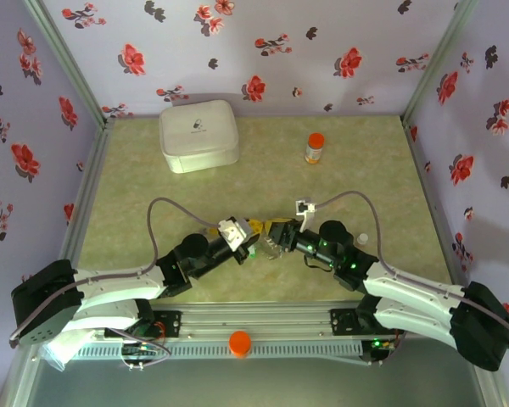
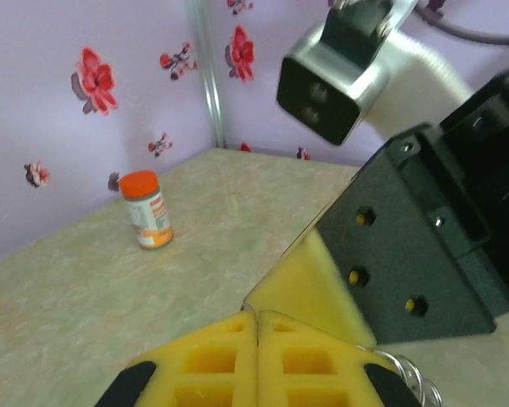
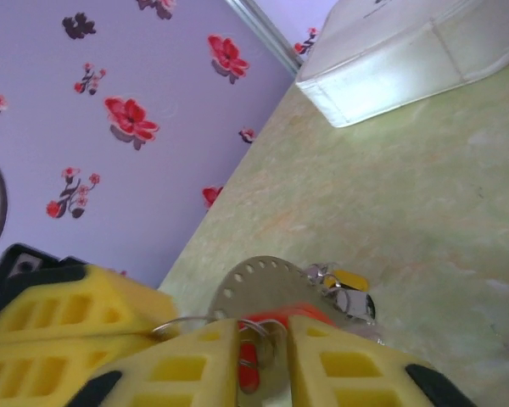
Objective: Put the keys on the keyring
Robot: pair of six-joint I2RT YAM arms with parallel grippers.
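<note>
One white box [image 1: 199, 136] sits at the far left of the worktop [image 1: 153, 220]. Nearer the middle, the left tool [image 2: 256, 326] has its two yellow fingers pressed flush together. Just beside it is the one grey keyring [image 3: 259, 284], and three keys can be counted on it: one red key [image 3: 249, 371], one yellow-tagged key [image 3: 349, 278] and one silver key [image 3: 354, 302]. The right tool [image 3: 263, 326] stands narrowly apart around the red key and the ring's edge; whether it grips them I cannot tell. One orange-capped bottle [image 1: 314, 147] stands upright near the back, right of centre.
</note>
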